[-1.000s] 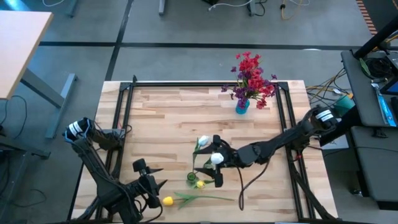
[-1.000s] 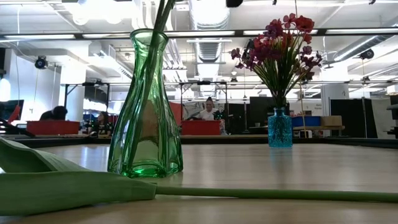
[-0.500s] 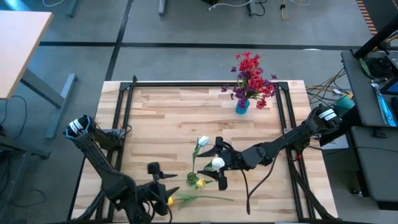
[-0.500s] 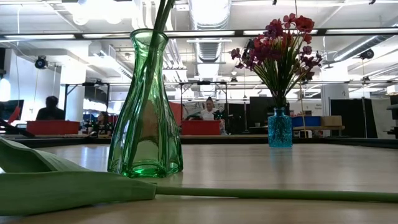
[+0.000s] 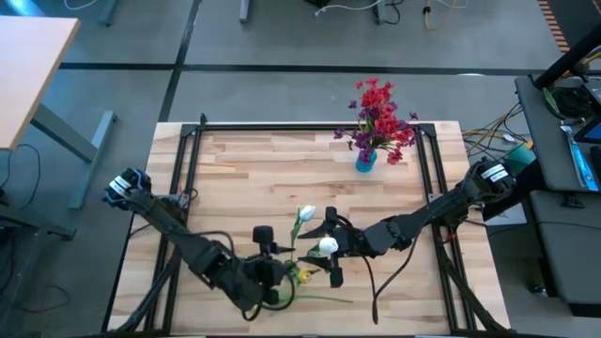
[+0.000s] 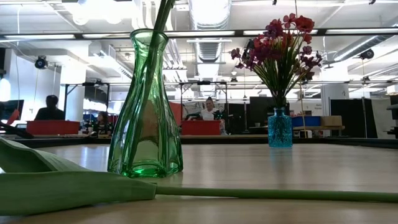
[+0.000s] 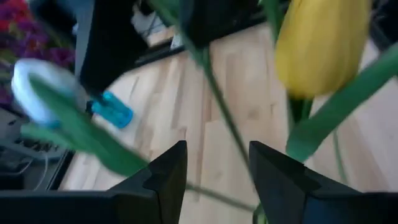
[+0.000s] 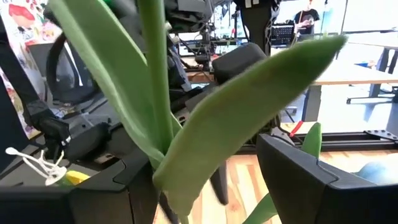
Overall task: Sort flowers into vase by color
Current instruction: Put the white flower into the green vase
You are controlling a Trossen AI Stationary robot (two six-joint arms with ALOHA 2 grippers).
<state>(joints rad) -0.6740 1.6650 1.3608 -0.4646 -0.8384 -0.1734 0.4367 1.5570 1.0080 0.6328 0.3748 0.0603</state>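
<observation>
Reaching with open left gripper (image 7: 214, 180) toward yellow tulip (image 7: 317, 46) near green vase (image 6: 146, 109); right gripper (image 8: 205, 186) bracketing white tulip stem (image 8: 155, 68), grip unclear. Next, closing on stem.

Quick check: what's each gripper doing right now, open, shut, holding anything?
Left gripper: open, fingers either side of a thin green stem beside the yellow tulip, not closed on it.
Right gripper: fingers apart around the white tulip's stem; firm grip cannot be told.

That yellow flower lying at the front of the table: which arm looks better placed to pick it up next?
The left arm. Its gripper is nearer to the yellow flower at the table's front edge. The right gripper is busy around the white flower's stem.
</observation>
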